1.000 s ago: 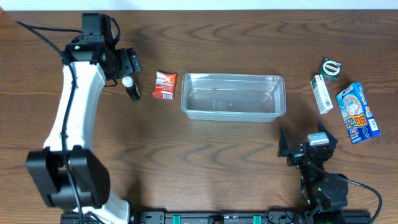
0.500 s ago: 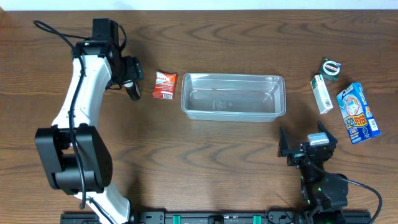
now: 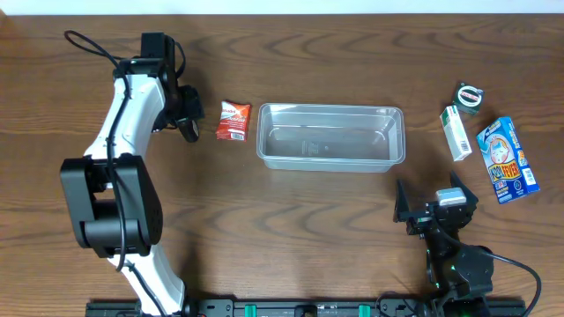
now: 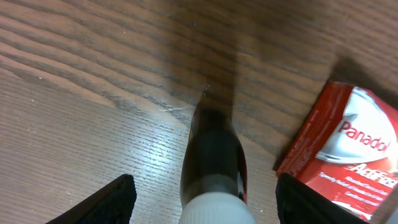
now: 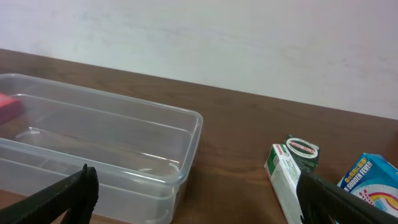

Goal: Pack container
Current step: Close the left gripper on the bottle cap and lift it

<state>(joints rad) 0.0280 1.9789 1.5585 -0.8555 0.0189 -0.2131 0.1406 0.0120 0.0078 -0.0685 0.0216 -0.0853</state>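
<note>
The container (image 3: 330,107) is a clear, long plastic tub in the middle of the table, and nothing shows inside it; the right wrist view shows its near corner (image 5: 186,124). A small dark bottle (image 4: 211,149) with a white cap stands on the wood left of the tub. My left gripper (image 3: 187,121) is down over it. The bottle stands between the fingers (image 4: 118,199) with gaps on both sides, so the left gripper (image 4: 205,199) is open. A red Panadol packet (image 3: 233,121) lies just right of the bottle (image 3: 189,134). My right gripper (image 3: 434,201) rests open near the front right, holding nothing.
At the far right lie a green-and-white box (image 3: 456,132), a small round dark item (image 3: 469,95) and a blue box (image 3: 507,160). The red packet (image 4: 348,149) sits close to my left gripper's right finger. The right wrist view shows the green-and-white box (image 5: 289,180) beside the tub.
My left gripper has settled over the bottle, hiding its white cap from overhead, and its jaws have narrowed somewhat. The right arm has not moved.
</note>
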